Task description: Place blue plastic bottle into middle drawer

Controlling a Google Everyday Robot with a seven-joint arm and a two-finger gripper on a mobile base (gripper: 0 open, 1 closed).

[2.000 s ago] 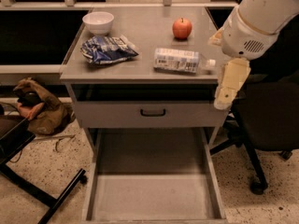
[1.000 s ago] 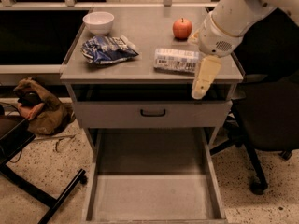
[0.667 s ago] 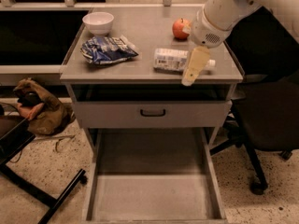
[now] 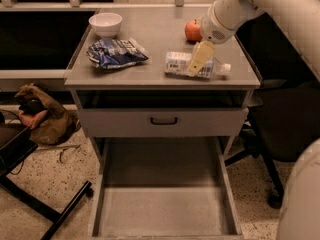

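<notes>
The blue plastic bottle lies on its side on the grey cabinet top, right of centre, with its white cap pointing right. My gripper hangs down from the white arm and sits directly over the bottle's middle, hiding part of the label. The middle drawer is pulled wide open below the cabinet, towards the camera. Its plain grey floor holds nothing.
On the top stand a white bowl, a blue-and-white snack bag and a red apple. A closed drawer front with a black handle sits above the open drawer. A brown bag lies at the left, a black chair at the right.
My gripper has moved left and back, from beside the cabinet's right front corner to over the bottle. The bottle and the drawer have not moved.
</notes>
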